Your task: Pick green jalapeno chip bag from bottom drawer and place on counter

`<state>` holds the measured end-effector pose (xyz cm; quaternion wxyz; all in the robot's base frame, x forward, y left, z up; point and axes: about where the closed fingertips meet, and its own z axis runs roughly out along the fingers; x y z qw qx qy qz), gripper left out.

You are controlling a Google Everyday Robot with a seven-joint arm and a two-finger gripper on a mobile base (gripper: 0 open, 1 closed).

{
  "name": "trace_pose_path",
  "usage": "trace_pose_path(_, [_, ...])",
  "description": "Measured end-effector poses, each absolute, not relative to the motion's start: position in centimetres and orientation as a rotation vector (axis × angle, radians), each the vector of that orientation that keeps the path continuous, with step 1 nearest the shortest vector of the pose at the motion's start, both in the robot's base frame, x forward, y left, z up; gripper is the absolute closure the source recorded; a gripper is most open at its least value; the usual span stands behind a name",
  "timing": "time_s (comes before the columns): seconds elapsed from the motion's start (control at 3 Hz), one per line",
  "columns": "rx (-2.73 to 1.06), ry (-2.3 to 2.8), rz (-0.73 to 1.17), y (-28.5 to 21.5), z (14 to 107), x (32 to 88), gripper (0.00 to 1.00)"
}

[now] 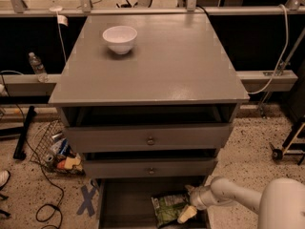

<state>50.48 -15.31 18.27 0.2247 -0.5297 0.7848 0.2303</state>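
Note:
The green jalapeno chip bag (167, 206) lies crinkled on the floor of the open bottom drawer (124, 204), toward its right side. My gripper (187, 210) reaches in from the right over the drawer's right edge, its pale fingers at the bag's right edge, touching or nearly touching it. The white arm runs off to the lower right. The counter (171, 66) is the wide grey top of the cabinet, well above the gripper.
A white bowl (119, 38) stands on the counter at the back left. Two knobbed drawers (150, 140) above the bottom drawer stand slightly pulled out. A wire basket of clutter (59, 151) and cables lie on the floor at left. A rail runs behind the cabinet.

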Motion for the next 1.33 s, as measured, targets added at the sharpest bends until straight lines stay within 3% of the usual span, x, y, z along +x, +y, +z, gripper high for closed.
trace_pose_path(1.33, [-1.491, 2.228, 0.525, -17.8, 14.2, 50.1, 0.00])
